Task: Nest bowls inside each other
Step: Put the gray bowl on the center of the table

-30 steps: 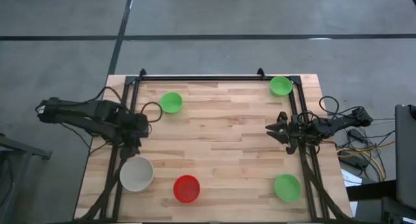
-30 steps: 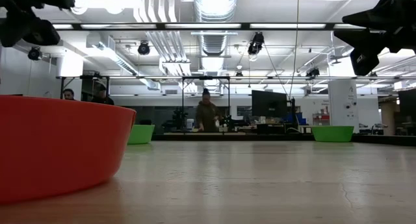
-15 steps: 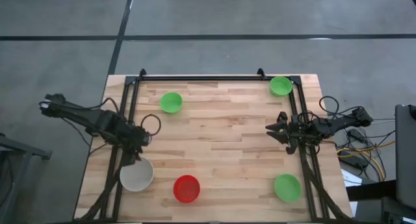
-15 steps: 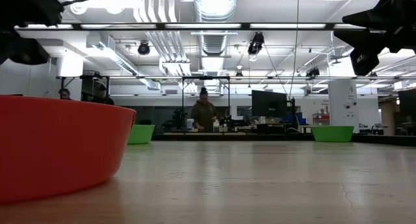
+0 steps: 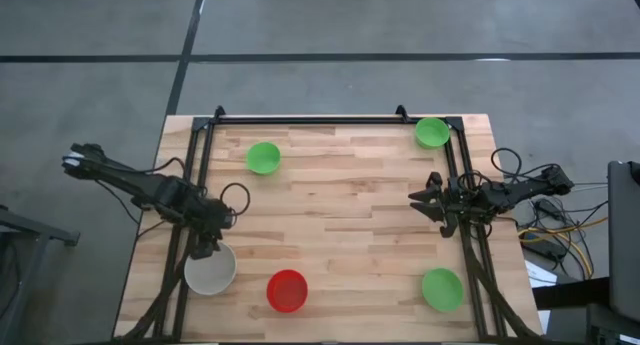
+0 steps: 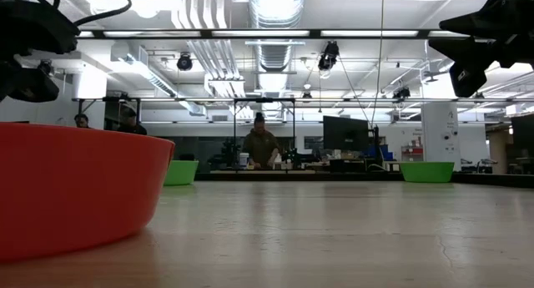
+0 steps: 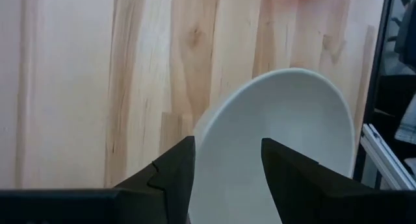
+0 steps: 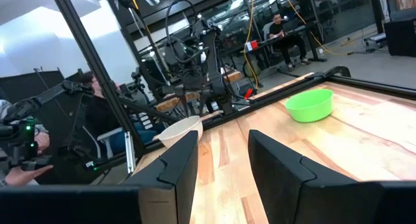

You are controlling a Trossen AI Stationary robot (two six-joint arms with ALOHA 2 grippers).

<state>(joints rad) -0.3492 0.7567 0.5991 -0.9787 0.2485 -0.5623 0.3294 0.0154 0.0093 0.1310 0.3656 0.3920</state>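
Observation:
An off-white bowl [image 5: 210,272] stands on its base near the table's near left corner, with a red bowl [image 5: 287,290] to its right. Three green bowls stand apart from them: far left [image 5: 263,157], far right [image 5: 432,133] and near right [image 5: 441,288]. My left gripper [image 5: 206,247] points steeply down, open, just over the off-white bowl's far rim. In the left wrist view the bowl's inside [image 7: 286,133] shows between the two fingers of my left gripper [image 7: 227,162]. My right gripper [image 5: 420,200] waits open at the table's right side, held level.
Black rails run along the table's left [image 5: 185,235], far [image 5: 310,118] and right [image 5: 470,235] sides. The middle of the wooden table top [image 5: 340,215] is bare. In the low view the red bowl [image 6: 75,188] fills the near left. People stand in the room behind.
My left gripper has gone down and toward the table's near edge, from beside the left rail to just over the off-white bowl's far rim, its fingers equally far apart throughout. The bowls have not moved.

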